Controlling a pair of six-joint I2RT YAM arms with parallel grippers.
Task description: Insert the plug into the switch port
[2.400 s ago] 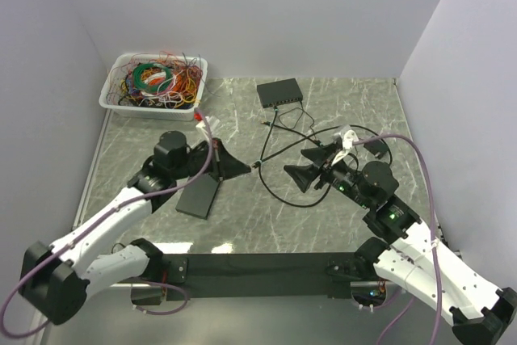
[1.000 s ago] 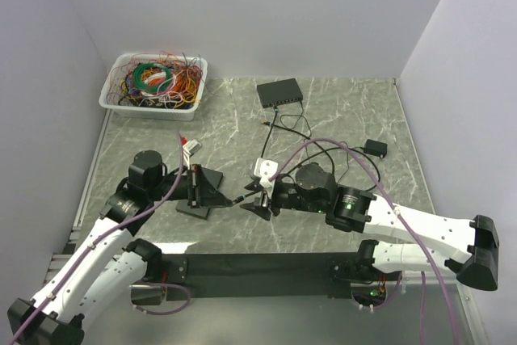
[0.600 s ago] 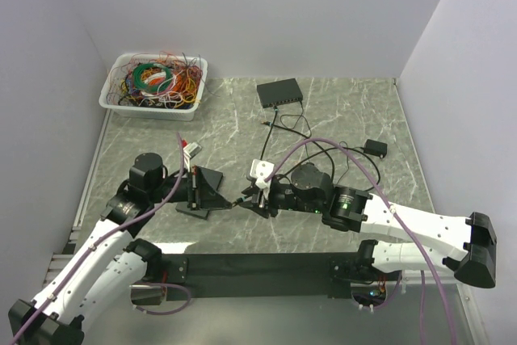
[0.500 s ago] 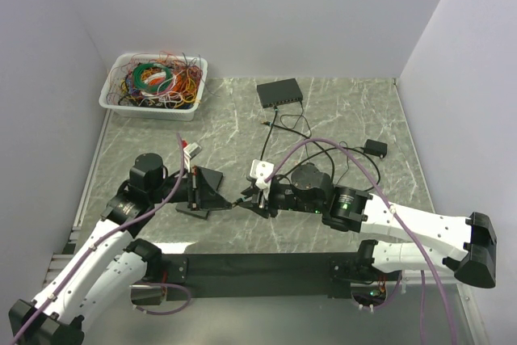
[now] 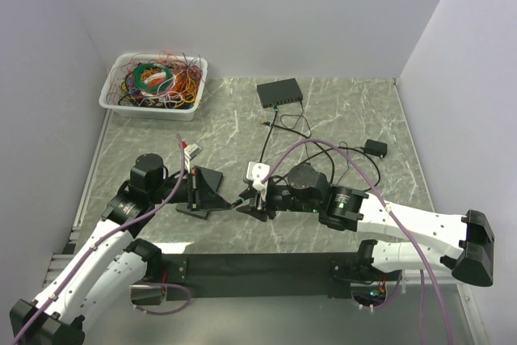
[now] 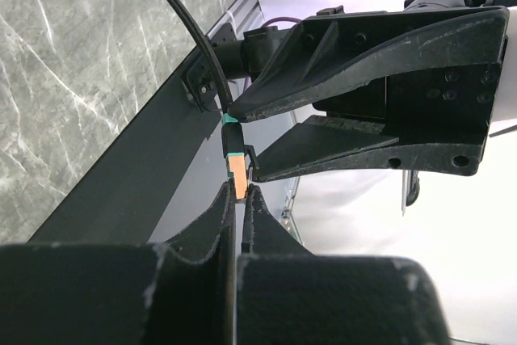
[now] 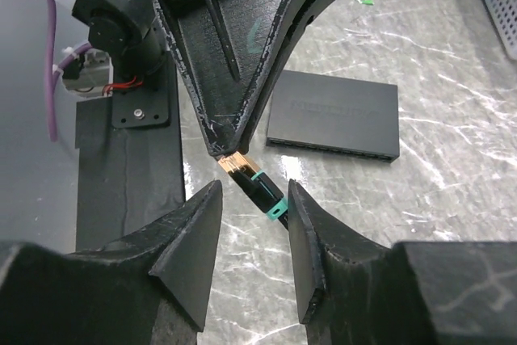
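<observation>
The plug [image 7: 260, 186] has a gold tip, a black body with teal bands and a black cable [image 6: 191, 35]. My left gripper [image 6: 241, 191] is shut on the gold tip and holds the plug above the table. My right gripper [image 7: 253, 190] is open, one finger on each side of the plug body, touching neither side. In the top view both grippers meet at the front middle, left gripper [image 5: 229, 199] and right gripper [image 5: 252, 203]. A black switch [image 5: 279, 92] sits at the back with cables in it. A similar flat black box [image 7: 333, 115] lies beside the left gripper.
A white tray [image 5: 109, 98] of tangled coloured wires stands at the back left. A black power adapter [image 5: 374, 148] and loops of black cable [image 5: 283, 131] lie between the switch and the right arm. The black base rail [image 5: 266, 266] runs along the near edge.
The right gripper has edged left until its fingers stand on both sides of the plug. The left arm has moved towards the near edge, still shut on the plug.
</observation>
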